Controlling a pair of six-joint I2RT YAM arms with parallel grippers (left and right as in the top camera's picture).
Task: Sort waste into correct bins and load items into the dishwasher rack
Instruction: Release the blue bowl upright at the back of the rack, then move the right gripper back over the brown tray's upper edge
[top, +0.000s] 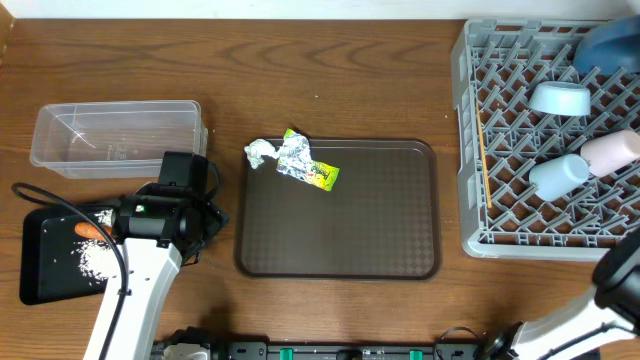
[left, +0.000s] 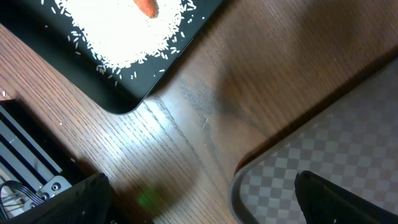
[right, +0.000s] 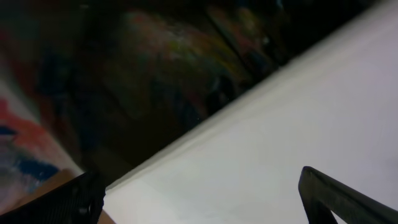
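The rice grains (top: 93, 260) lie in a loose white heap on the black tray (top: 40, 285) at the near left of the table (top: 330, 60), with the small orange carrot (top: 90, 231) at the heap's far edge; my left wrist view shows the same heap and the carrot's tip at its top edge, by the tray's rounded corner. Just beyond the black tray stands the clear tub (top: 120, 140). At the far left corner of the brown serving tray (top: 340, 230), a crumpled white tissue (top: 262, 153), crumpled silver foil (top: 295, 158) and a yellow-green snack packet (top: 322, 177) are bunched together, touching one another. My left gripper (left: 199, 205) hangs over the bare wood between the black tray and the brown tray, its fingers (left: 87, 199) spread wide with nothing between them. The dishwasher rack (top: 468, 200) fills the far right; in it I see a dark-blue bowl (top: 610, 45) at the far corner, a light-blue bowl (top: 560, 98) nearer, and a pink cup (top: 612, 150) and a pale blue cup (top: 558, 175) on their sides, just beside each other. My right arm (top: 618, 280) is at the near right edge; my right gripper (right: 205, 199) has its fingers apart and holds nothing, facing a blurred white surface.
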